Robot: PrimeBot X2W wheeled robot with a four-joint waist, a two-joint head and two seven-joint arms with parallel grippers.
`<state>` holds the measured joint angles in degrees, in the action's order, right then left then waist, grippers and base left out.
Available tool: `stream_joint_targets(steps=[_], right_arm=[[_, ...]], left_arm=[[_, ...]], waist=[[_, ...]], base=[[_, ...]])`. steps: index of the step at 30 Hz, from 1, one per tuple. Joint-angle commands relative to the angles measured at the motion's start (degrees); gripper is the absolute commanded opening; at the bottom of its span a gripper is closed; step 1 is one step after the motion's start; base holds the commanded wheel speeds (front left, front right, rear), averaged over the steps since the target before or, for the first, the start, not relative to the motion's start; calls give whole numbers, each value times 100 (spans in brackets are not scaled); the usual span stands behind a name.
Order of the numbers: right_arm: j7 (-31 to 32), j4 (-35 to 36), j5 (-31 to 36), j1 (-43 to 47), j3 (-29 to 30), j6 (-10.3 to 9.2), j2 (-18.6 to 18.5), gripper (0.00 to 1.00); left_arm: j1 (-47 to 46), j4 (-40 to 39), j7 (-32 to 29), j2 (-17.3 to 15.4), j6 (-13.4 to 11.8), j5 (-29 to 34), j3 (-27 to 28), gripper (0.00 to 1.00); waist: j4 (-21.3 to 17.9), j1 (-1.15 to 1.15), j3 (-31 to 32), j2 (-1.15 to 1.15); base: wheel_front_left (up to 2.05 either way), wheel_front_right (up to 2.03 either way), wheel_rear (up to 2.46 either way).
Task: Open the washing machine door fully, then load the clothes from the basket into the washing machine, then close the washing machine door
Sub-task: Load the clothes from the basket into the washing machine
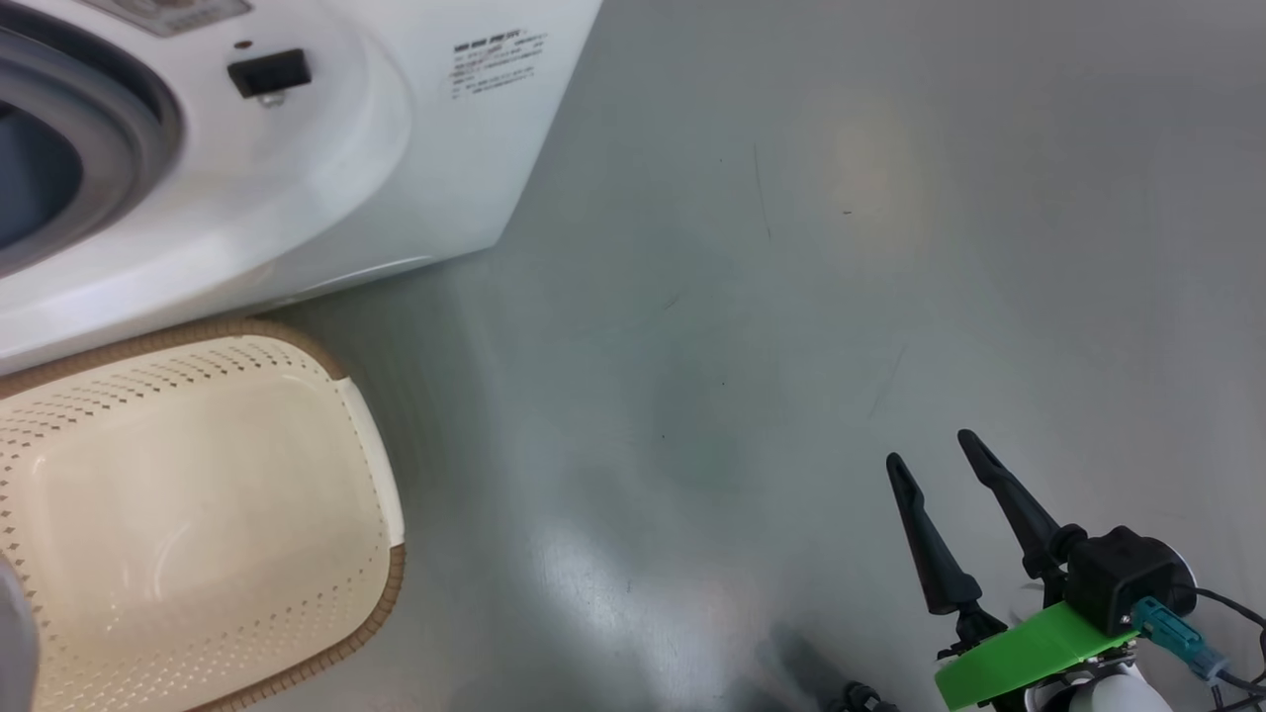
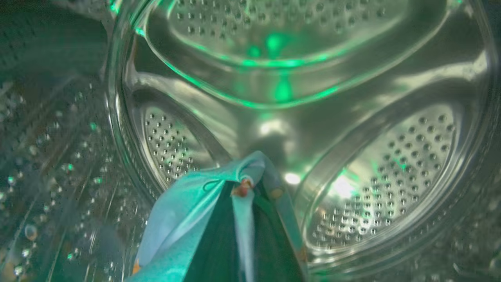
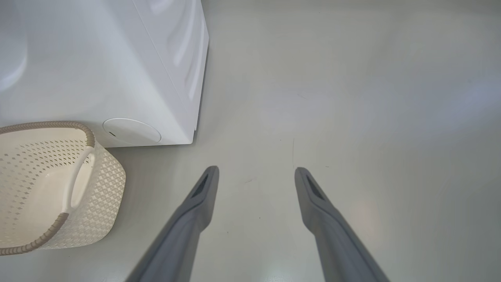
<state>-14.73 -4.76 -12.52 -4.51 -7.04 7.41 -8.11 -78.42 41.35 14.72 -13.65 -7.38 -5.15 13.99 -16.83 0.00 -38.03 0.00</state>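
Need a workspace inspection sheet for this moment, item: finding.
Surface: grey floor, glossy, faint scuffs.
Job's things: washing machine, white, grey gasket at its opening; basket on the floor close by its front, looks empty; clothes, light blue, inside the steel drum.
Clutter: nothing seen.
Grippers: left gripper shut on the clothes, inside the drum; right gripper open, empty, over the floor.
Cables: black cable and teal connector at the right wrist.
Surroundings: nothing seen.

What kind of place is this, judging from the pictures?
Probably a laundry area: a white front-loading washing machine stands on a smooth grey floor, with a cream perforated basket beside it.
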Motion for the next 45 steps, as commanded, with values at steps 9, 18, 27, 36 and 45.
stream_joint_targets(steps=[9, 18, 27, 36, 45], right_arm=[[-27, 51, 21, 152, -165, 8, -80, 100], [-27, -17, 16, 166, -220, 8, -78, 100], [-27, -33, 6, 204, -223, 8, -97, 100], [-27, -34, 12, 223, -217, 8, -109, 100], [-27, -46, 21, 209, -246, 8, -166, 100]], left_arm=[[134, 771, 28, -262, 7, 334, -285, 0], [-142, 1908, 15, -315, -56, 518, -578, 100], [-417, 2792, -177, -323, -94, 539, -739, 100], [-426, 3090, -390, -297, -311, 552, -861, 100], [-176, 3179, -381, -134, -406, 450, -889, 100]], waist=[[25, 0, 67, 0], [25, 0, 260, 0], [29, 0, 371, 0], [130, 0, 521, 0], [271, 0, 715, 0]], base=[[0, 0, 0], [0, 0, 0], [0, 0, 0], [0, 0, 0], [0, 0, 0]])
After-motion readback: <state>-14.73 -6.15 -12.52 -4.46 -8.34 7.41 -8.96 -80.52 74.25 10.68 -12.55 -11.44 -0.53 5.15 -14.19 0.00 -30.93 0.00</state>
